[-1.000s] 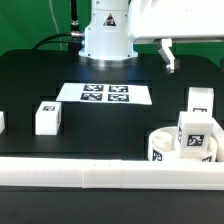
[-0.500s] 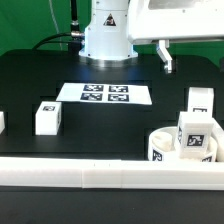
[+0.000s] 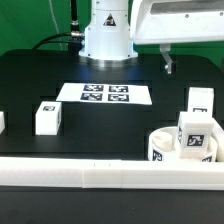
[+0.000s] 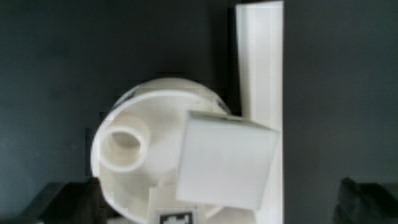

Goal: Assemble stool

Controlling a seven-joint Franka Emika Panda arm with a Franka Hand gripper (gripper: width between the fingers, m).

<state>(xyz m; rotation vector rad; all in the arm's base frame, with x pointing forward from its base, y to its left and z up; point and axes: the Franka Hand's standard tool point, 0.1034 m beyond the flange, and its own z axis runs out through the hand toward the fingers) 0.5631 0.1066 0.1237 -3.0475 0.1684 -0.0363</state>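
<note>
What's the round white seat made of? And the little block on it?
The seat disc looks like smooth, matte white plastic, with rounded moulded edges. The leg block looks the same plain white plastic; its black-and-white tag may be a sticker.

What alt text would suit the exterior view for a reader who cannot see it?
A white robot gripper hangs over a black table, above a round white plastic seat disc with a white leg block standing on it. A second leg block stands on the exterior view's left, a third leg block also on the disc, the marker board mid-table.
</note>
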